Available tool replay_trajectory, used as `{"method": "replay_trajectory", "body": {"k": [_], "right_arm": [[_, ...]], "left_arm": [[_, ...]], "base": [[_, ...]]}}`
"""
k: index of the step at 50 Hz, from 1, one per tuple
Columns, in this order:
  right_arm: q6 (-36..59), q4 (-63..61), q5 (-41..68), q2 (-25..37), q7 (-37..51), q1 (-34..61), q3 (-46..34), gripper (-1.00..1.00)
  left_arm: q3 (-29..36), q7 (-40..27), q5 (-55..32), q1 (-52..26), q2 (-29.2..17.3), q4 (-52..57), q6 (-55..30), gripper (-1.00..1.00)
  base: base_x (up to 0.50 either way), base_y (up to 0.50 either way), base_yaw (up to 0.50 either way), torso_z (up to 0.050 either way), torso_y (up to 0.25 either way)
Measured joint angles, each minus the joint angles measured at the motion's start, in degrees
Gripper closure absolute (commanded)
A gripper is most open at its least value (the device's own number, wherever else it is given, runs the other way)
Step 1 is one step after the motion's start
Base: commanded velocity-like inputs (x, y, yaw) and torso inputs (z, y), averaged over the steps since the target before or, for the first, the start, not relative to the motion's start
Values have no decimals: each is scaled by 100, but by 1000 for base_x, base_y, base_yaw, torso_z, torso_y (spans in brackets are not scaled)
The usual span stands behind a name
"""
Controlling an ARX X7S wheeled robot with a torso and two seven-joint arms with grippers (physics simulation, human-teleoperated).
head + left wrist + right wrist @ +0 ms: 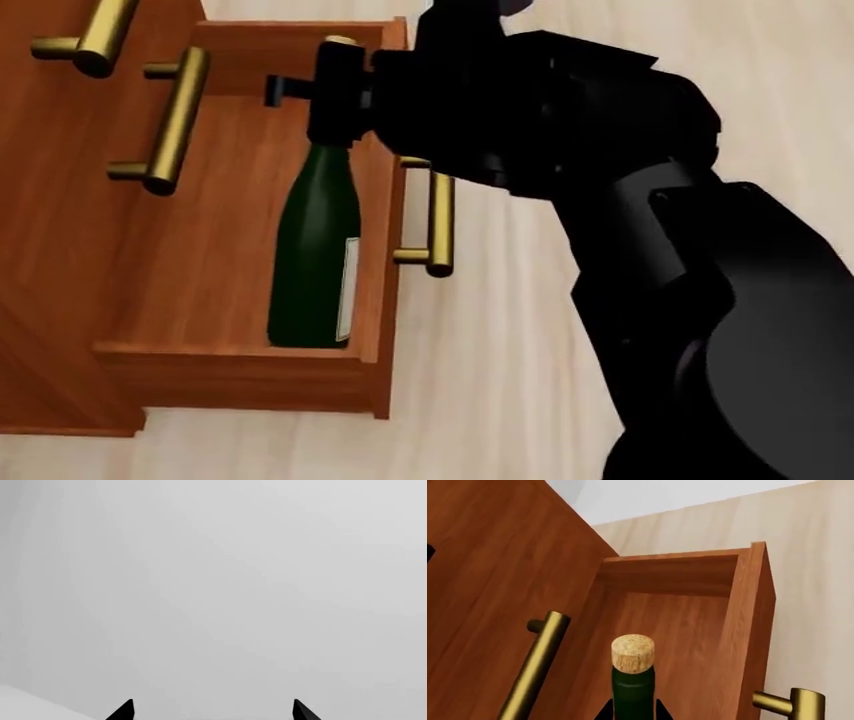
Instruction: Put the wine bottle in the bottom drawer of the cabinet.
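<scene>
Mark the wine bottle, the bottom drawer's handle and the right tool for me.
wine bottle [316,250], head view, green body beside the label.
bottom drawer handle [439,222], head view, middle of the brass bar.
right tool [634,707], right wrist view, between its fingertips at the bottle neck.

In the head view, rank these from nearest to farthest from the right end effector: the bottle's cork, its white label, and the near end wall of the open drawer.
1. The tan cork top of the dark-green glass wine bottle: just above the right end effector, which grips the neck.
2. The white rectangular label: lower on the bottle's body.
3. The near end wall of the reddish-brown wooden bottom drawer: beyond the bottle's base.
</scene>
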Motion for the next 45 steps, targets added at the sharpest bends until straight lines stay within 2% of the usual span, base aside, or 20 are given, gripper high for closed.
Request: {"method": "replay_trajectory", "body": {"k": [13, 14, 17, 36, 45], "right_arm": [[-329, -108, -157, -12, -44, 32, 303, 100], [-321, -117, -177, -13, -46, 32, 326, -100], [-158, -168, -167, -37, -62, -34, 47, -100], [135, -168, -323, -125, -93, 91, -7, -100], [141, -187, -265, -134, -145, 276, -556, -100]], "left_arm": [[-8, -9, -16, -6, 13, -2, 1, -100], [-11, -9, -20, -7, 15, -2, -1, -100], [-13, -11, -21, -7, 18, -2, 2, -100], [34, -34, 29, 25, 8, 1, 42, -100], [69, -44, 63, 48, 1, -6, 76, -100]], "base": [[0, 3, 0, 0, -135], [0, 3, 0, 0, 0], [0, 1, 0, 0, 0], [0, 1, 0, 0, -2], [0, 0, 0, 0, -1]]}}
